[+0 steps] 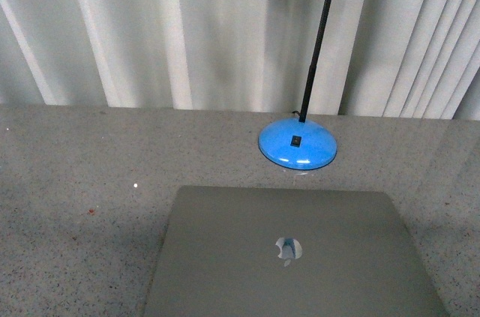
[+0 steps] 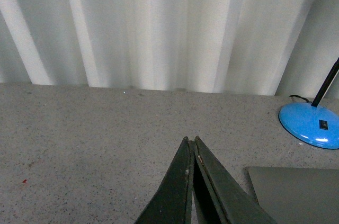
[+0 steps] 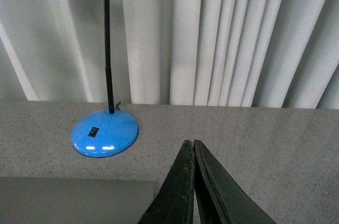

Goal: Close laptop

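Observation:
The silver-grey laptop point(image 1: 289, 253) lies flat on the grey speckled table point(image 1: 82, 182) with its lid down and the shiny apple logo point(image 1: 288, 249) facing up. No arm shows in the front view. A corner of the lid shows in the left wrist view point(image 2: 296, 195), beside my left gripper point(image 2: 191, 139), which is shut and empty above the table. A corner also shows in the right wrist view point(image 3: 74, 200), beside my right gripper point(image 3: 189, 142), which is shut and empty too.
A desk lamp with a round blue base point(image 1: 298, 145), a black gooseneck point(image 1: 316, 47) and a shade at the top stands just behind the laptop. It also shows in both wrist views point(image 2: 311, 124) point(image 3: 105, 132). White curtains point(image 1: 187, 32) hang behind the table.

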